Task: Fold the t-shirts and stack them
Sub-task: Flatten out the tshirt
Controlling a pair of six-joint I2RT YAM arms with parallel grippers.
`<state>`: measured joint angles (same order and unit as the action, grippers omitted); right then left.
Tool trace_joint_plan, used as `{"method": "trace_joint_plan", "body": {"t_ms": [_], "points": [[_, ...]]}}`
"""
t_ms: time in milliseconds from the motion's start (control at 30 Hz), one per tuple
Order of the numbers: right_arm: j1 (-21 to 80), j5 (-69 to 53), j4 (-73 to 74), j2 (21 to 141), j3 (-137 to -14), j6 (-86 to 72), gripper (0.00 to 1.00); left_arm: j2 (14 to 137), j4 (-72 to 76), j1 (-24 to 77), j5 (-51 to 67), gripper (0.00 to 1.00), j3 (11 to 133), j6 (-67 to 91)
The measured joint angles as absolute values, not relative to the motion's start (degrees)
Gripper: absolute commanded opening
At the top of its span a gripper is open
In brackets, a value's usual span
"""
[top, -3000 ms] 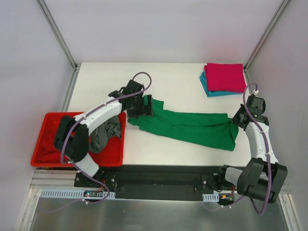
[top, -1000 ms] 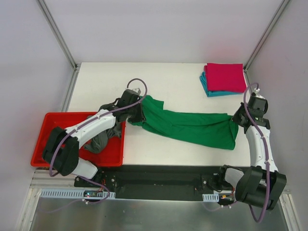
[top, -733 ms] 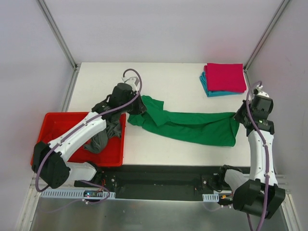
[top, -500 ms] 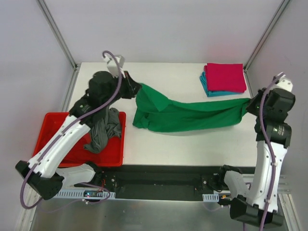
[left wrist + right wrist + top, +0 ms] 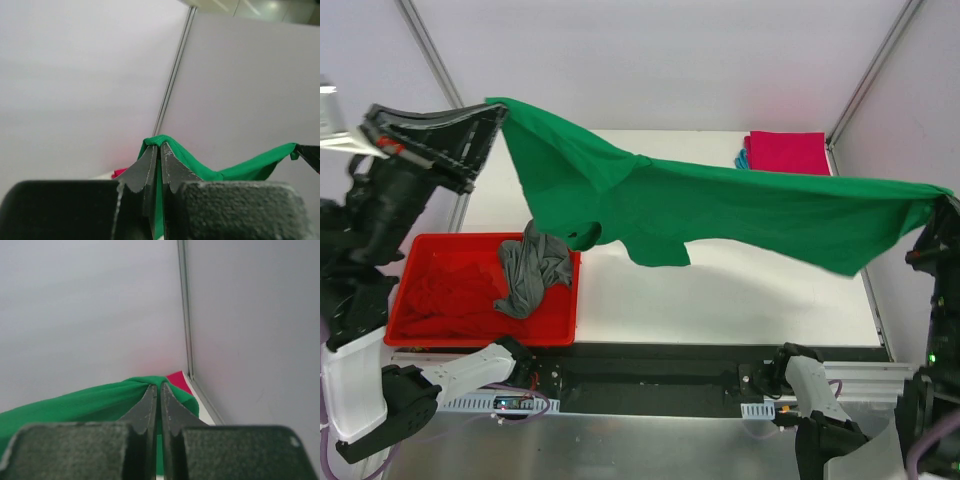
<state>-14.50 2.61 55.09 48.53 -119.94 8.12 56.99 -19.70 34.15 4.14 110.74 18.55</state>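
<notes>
A bright green t-shirt (image 5: 720, 205) hangs stretched in the air high above the table, held by both arms. My left gripper (image 5: 498, 108) is shut on its left end, raised close to the camera; in the left wrist view the gripper (image 5: 160, 146) pinches a green fold (image 5: 172, 148). My right gripper (image 5: 942, 198) is shut on the right end, and in the right wrist view the gripper (image 5: 159, 387) clamps green cloth (image 5: 90, 402). A folded magenta-pink t-shirt (image 5: 790, 152) lies on a teal t-shirt (image 5: 742, 159) at the back right. A dark grey t-shirt (image 5: 532, 272) and a red one (image 5: 445, 290) lie in the tray.
The red plastic tray (image 5: 570, 300) sits off the table's left front corner. White walls with metal posts (image 5: 432, 62) close in the white table (image 5: 740, 295) on three sides. The hanging shirt hides much of the back of the table.
Both arms have swung sharply upward, lifting the green t-shirt off the table and pulling it out wide in the air. My left gripper has closed on its left end; my right gripper stayed shut on its right end.
</notes>
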Motion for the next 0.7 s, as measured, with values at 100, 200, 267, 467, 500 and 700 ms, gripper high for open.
{"method": "trace_joint_plan", "body": {"t_ms": [100, 200, 267, 467, 500, 700], "points": [[-14.5, 2.5, 56.5, 48.5, -126.9, 9.4, 0.0, 57.0, -20.1, 34.2, 5.3, 0.0, 116.2, 17.8], [-14.5, 2.1, 56.9, 48.4, -129.5, 10.2, 0.01, 57.2, -20.6, 34.2, 5.9, 0.0, 119.9, 16.9], [-14.5, 1.7, 57.2, 48.4, -129.0, 10.6, 0.0, 57.4, -20.8, 34.2, 5.9, 0.0, 121.2, 16.6], [-14.5, 0.8, 56.4, 48.4, -118.0, 11.2, 0.0, 61.0, -20.8, 34.2, 1.7, 0.0, 120.2, 14.8], [-14.5, 0.4, 55.5, 48.4, -114.6, 11.1, 0.0, 62.4, -20.8, 34.2, -0.2, 0.0, 119.5, 14.1], [-14.5, -3.3, 46.9, 49.6, -90.9, 8.7, 0.05, 77.0, -18.6, 31.0, -8.1, 0.0, 114.9, 11.9]]}}
